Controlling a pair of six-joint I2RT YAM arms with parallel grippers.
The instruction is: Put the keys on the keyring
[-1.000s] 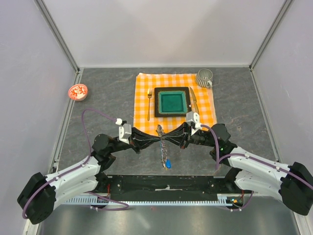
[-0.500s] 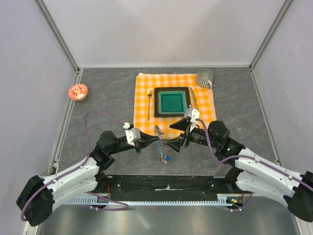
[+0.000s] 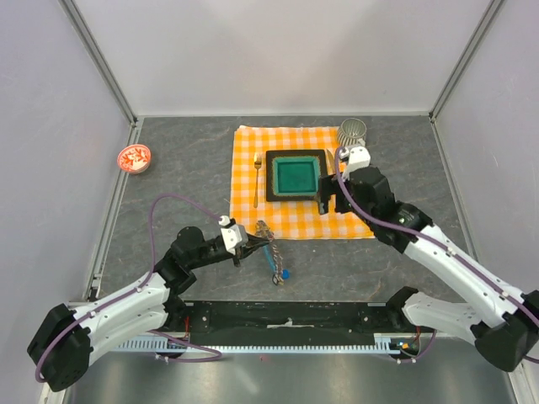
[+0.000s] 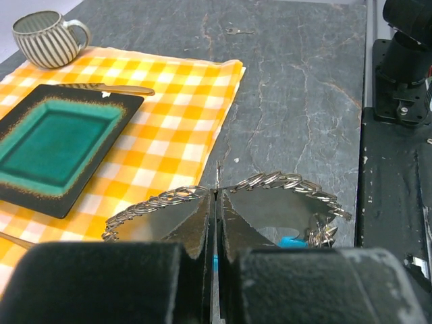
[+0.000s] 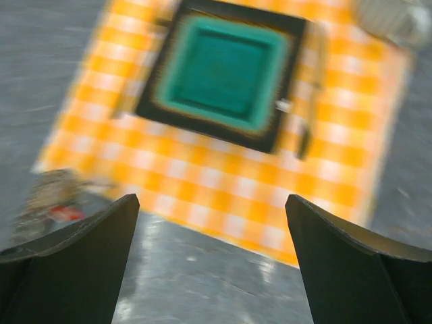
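Left hand clamped on keyring at near edge of cloth; right hand wide, empty, over cloth. Threading in hand; right hand has let go of keys and is pulling back.

Teal plate on checked cloth; mug beside.

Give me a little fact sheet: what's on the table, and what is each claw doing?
left claw: shut on the keyring, near the cloth's front edge
right claw: open, empty, over the cloth by the plate
keyring: silvery, blue clip at its near end
cloth: orange check, holds plate and fork, mug at its corner
dish: red and white, far left
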